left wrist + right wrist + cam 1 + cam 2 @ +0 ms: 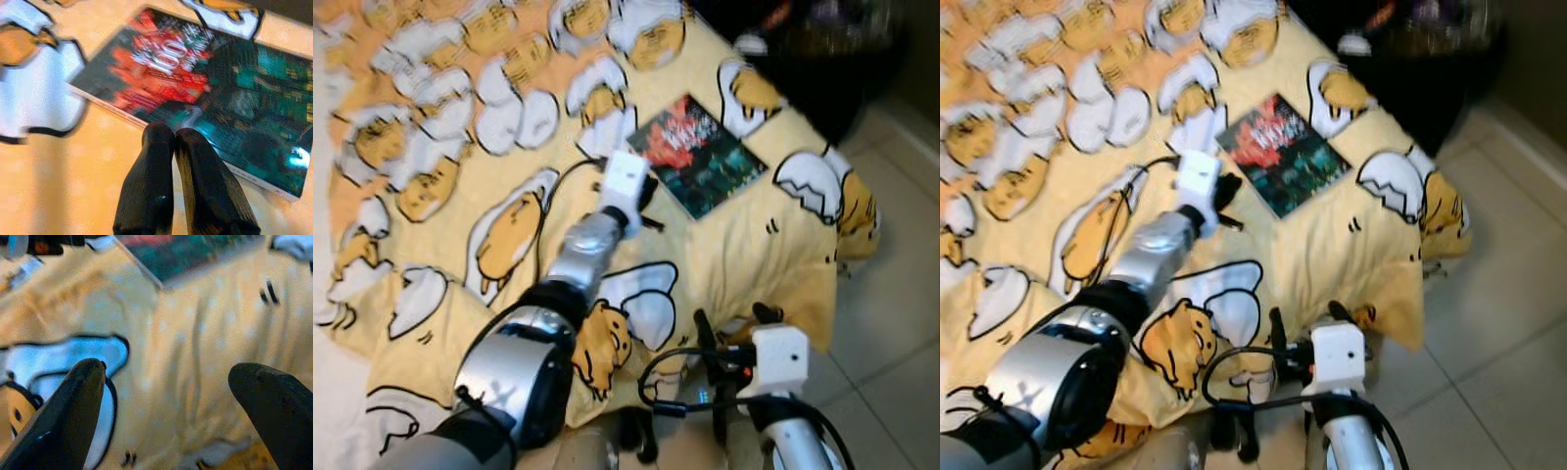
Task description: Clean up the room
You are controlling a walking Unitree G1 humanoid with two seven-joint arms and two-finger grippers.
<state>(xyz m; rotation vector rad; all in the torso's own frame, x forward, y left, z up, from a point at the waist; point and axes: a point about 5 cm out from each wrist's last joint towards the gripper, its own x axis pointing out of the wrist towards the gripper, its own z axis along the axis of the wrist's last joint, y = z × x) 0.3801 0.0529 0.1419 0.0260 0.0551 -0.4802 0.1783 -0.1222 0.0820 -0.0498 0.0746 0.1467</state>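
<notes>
A book (700, 157) with a red and teal cover lies flat on the yellow egg-pattern blanket (509, 147) near the bed's right edge. My left arm stretches out over the bed, and the left gripper (649, 199) is shut, its two black fingertips (161, 137) pressed together at the book's (220, 83) near edge, holding nothing. My right gripper (734, 318) sits low by the bed's front edge, open, with only the hanging blanket (195, 333) between its fingers.
A dark, blurred bulky object (822, 59) stands beside the bed's right edge. Pale tiled floor (891, 284) runs along the bed's right side. The blanket drapes over the near corner (813, 294).
</notes>
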